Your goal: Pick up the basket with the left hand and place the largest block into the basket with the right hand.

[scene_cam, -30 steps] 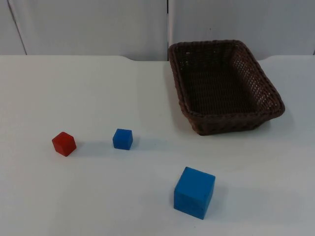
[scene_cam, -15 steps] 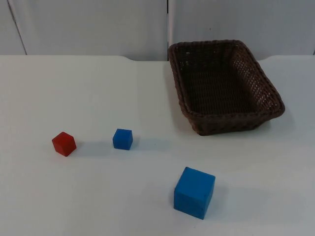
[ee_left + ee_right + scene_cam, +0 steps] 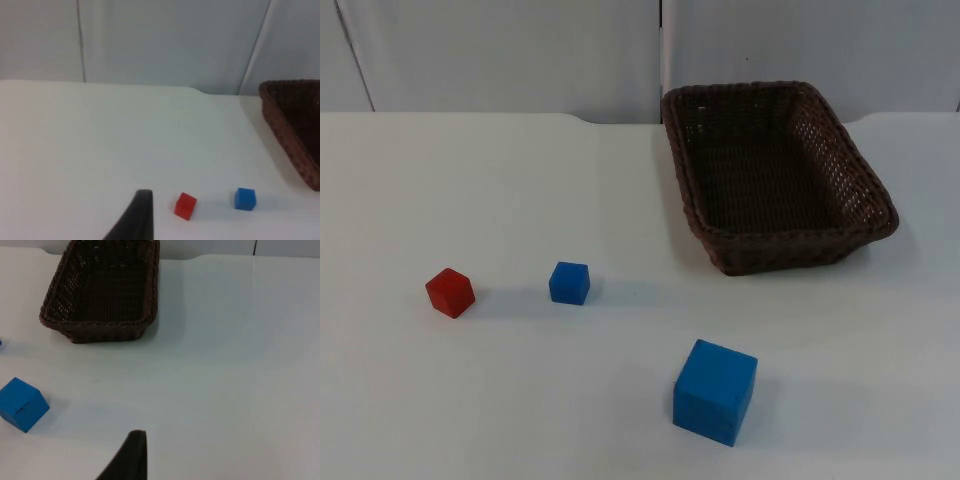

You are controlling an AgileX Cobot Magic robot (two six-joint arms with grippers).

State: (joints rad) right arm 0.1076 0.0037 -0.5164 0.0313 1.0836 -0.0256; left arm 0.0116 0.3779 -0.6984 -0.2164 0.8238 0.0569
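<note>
An empty dark brown wicker basket (image 3: 775, 175) stands on the white table at the back right. The largest block, a big blue cube (image 3: 714, 392), lies in front of it near the table's front edge. My left gripper (image 3: 137, 220) rises well back from the basket (image 3: 295, 125), touching nothing. My right gripper (image 3: 131, 457) hangs apart from the big blue cube (image 3: 22, 405) and the basket (image 3: 102, 290), and holds nothing.
A small blue cube (image 3: 569, 283) and a small red cube (image 3: 450, 292) lie side by side at the left middle of the table. The left wrist view has the same pair, red cube (image 3: 185, 205) and blue cube (image 3: 245, 198). The grey partition wall (image 3: 520, 50) closes the far side.
</note>
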